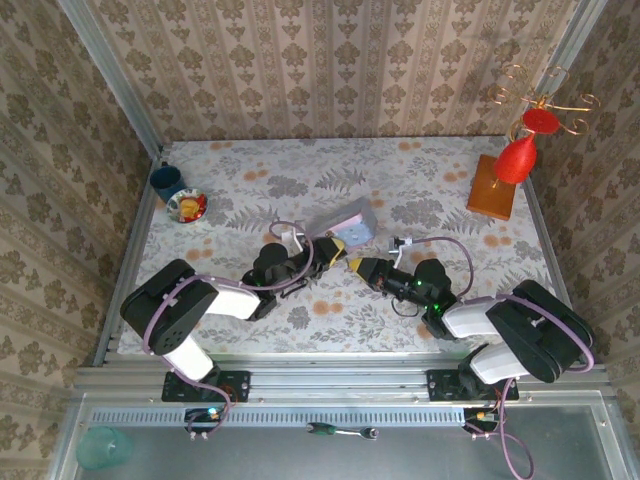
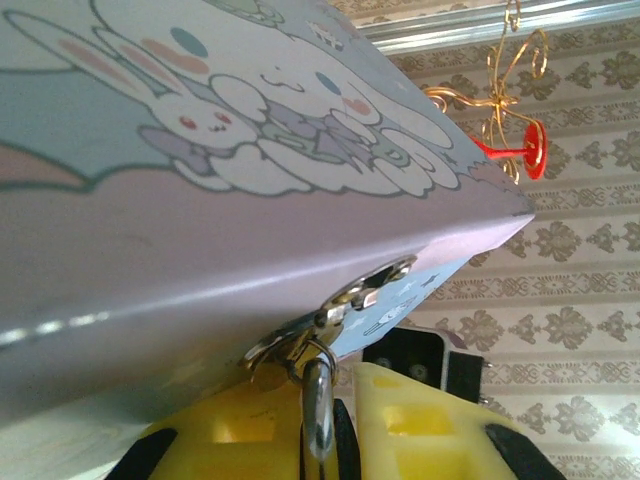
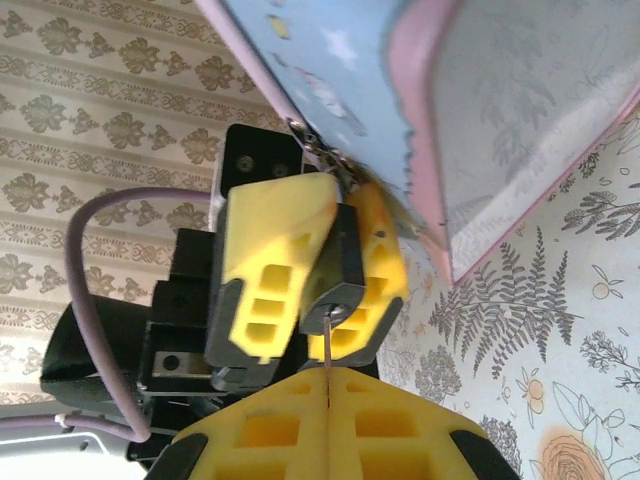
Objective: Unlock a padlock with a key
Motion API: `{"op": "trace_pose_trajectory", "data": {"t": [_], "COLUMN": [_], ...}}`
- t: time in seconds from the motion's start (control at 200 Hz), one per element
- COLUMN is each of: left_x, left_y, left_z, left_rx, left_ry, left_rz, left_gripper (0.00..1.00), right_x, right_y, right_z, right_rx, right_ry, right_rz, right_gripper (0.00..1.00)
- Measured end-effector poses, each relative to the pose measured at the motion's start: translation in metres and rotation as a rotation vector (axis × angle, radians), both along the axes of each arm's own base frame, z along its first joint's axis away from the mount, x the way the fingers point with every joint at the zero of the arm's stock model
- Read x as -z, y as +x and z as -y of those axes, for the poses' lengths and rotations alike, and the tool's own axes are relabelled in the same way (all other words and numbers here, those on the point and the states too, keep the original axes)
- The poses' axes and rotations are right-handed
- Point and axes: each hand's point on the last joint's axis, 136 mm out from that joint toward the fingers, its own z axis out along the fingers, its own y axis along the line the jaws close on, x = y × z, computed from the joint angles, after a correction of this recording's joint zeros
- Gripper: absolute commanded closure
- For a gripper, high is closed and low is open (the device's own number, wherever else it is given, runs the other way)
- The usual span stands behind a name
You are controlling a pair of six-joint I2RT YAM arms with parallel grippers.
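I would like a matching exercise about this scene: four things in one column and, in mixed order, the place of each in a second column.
1 padlock
2 key
3 blue cup
4 wooden base

a far left of the table
b far right of the table
c in the left end effector
d in the right end effector

Pairs: 1-c, 2-d, 3-a, 4-b

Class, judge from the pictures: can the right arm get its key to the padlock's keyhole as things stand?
Likely yes. The left pincer holds the padlock with its keyhole end turned toward the right pincer, and the thin blade of the key already meets that end with nothing between.
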Motion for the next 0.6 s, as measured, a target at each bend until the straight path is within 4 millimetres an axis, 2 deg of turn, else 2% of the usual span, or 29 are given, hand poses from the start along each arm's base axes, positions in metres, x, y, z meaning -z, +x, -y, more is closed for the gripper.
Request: {"op": "trace_pose_trajectory", "data": {"t": [0.305, 0.6], "left_x": [0.0026, 0.0026], "left_y": [-0.0003, -0.0003], "left_z": [-0.0016, -0.0016], "left_rx": [-0.002, -0.002], "left_ry": [0.005, 0.004], "left_rz": [-0.004, -0.004], "left_gripper": [1.00, 1.00], "right_x": [-0.0021, 0.0064], "right_y": [0.0000, -0.0049], "right_z": [-0.0001, -0.0059], "right_rx": [0.000, -0.033], "right_ry": [0.006, -0.004], "right_rz": [0.005, -0.020], "right_gripper": [1.00, 1.00]}}
